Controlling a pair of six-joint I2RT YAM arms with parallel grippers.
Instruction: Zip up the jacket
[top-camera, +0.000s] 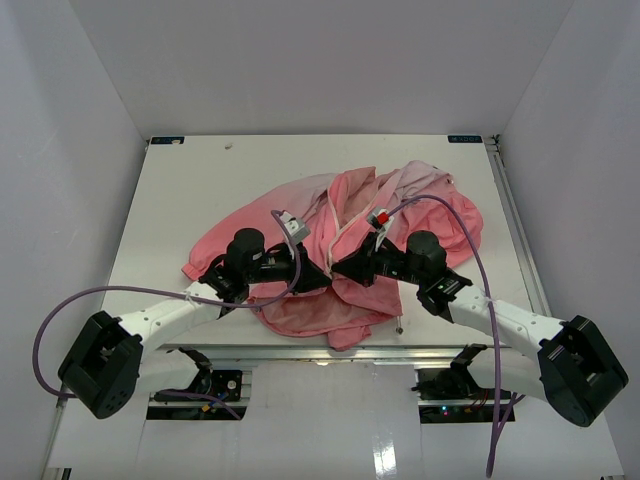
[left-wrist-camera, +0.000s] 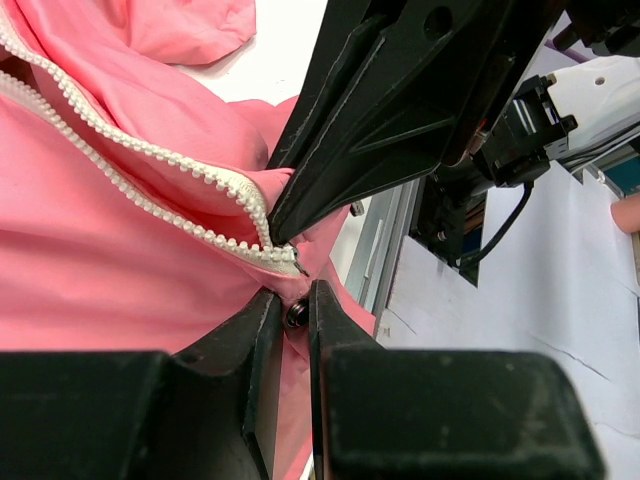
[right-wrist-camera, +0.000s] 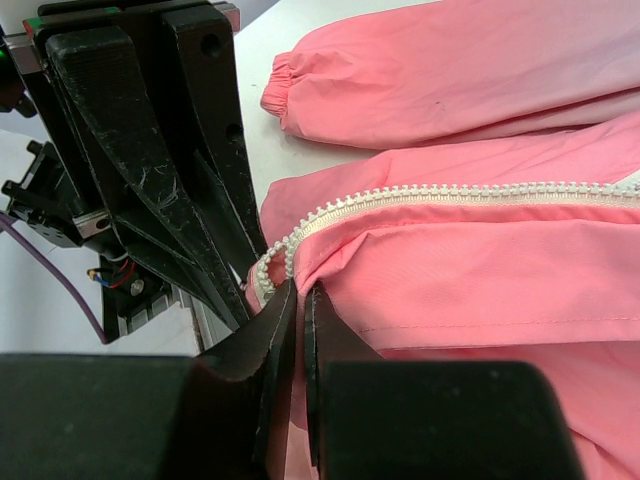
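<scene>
The salmon-pink jacket (top-camera: 330, 215) lies crumpled in the middle of the white table (top-camera: 200, 180), its front open. My left gripper (top-camera: 322, 277) is shut on the jacket's bottom hem at a small dark snap stud (left-wrist-camera: 296, 315), just below the lower end of the white zipper teeth (left-wrist-camera: 180, 160). My right gripper (top-camera: 340, 270) faces it tip to tip and is shut on the pink fabric just under the other zipper edge (right-wrist-camera: 400, 195). Both grippers meet at the zipper's lower end. No zipper slider shows.
A sleeve with an elastic cuff (right-wrist-camera: 290, 85) lies beyond the right gripper. The table's near metal rail (top-camera: 300, 350) runs in front of the grippers. A purple cable (top-camera: 470, 250) loops over the right arm. White walls enclose the table on three sides.
</scene>
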